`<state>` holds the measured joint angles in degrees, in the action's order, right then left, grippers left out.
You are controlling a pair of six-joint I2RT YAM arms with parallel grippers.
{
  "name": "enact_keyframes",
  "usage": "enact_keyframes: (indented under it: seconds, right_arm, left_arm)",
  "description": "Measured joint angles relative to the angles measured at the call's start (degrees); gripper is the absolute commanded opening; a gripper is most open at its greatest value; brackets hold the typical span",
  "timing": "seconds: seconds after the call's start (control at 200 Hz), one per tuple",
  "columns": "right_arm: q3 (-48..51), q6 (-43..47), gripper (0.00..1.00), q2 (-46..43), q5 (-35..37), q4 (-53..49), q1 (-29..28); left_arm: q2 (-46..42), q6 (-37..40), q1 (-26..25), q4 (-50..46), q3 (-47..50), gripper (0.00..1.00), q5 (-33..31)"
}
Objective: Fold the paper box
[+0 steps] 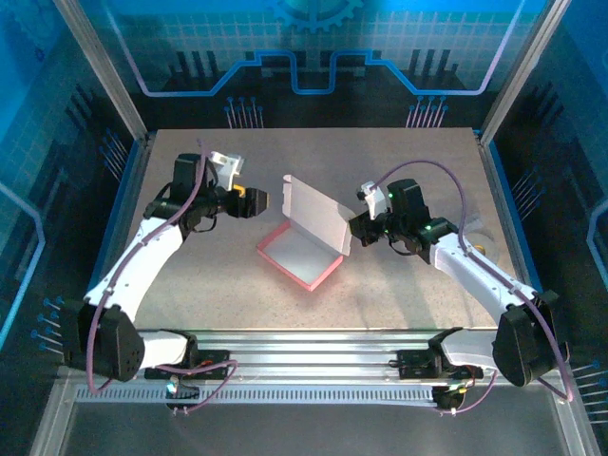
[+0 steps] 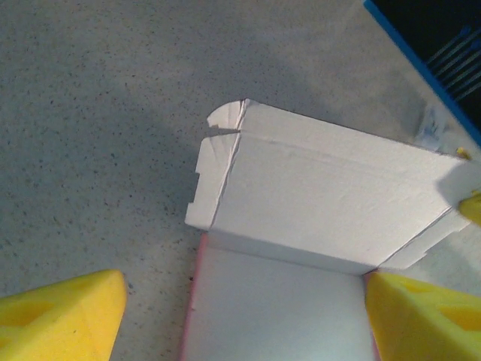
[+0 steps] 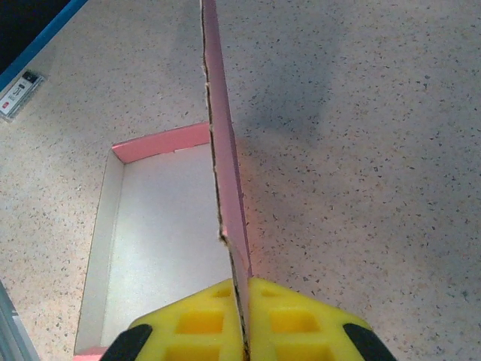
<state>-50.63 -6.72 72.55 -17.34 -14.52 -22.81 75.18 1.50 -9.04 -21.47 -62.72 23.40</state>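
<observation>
The lid looks ready to be closed, and that seems to be the step in hand. The left hand [image 1: 255, 201] stands spread with nothing between its yellow fingers [image 2: 64, 316], facing the pale inner face of the raised lid [image 1: 313, 215] just in front of it. I'd have this hand push the lid's flaps inward along their creases, gently, since the card is thin. Between the two hands the paper box [image 1: 296, 255] sits on the desk [image 1: 408, 294]. It looks light enough to skid, so any push should go down, not sideways. The right hand [image 3: 242, 320] is pressed together on the lid's near end, pinching the card edge-on. It should steady the lid without crushing it, then lower it slowly so the long flap slips inside the tray's front wall.

The box is a shallow pink tray, whitish inside and already formed. Its lid is hinged along the wall nearest the right hand and stands almost upright. From the left hand's side, a long tuck flap runs along the lid's free top edge. There is a small ear at each end, the left one creased and a little curled. None is bent in yet.
</observation>
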Motion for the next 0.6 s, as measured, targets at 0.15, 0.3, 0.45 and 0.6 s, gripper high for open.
enact_keyframes:
  seconds: [0.15,0.3,0.45,0.6]
  right_arm:
    - [0.0,1.0,0.09,0.0,-0.7,0.0,0.0]
    - [0.0,1.5,0.08,-0.3,-1.3,0.0,0.0]
    - [0.0,1.9,0.08,-1.1,-1.5,0.0,0.0]
    - [0.0,2.1,0.08,-1.2,-1.6,0.0,0.0]
  left_arm:
    - [6.4,6.3,0.0,-2.6,-5.3,0.84,2.4]
    - [12.4,10.9,0.0,-4.8,-9.7,0.84,4.9]
    - [17.7,13.7,0.0,-6.4,-13.4,0.83,7.2]
    - [21.9,15.2,0.0,-7.0,-16.0,0.83,9.3]
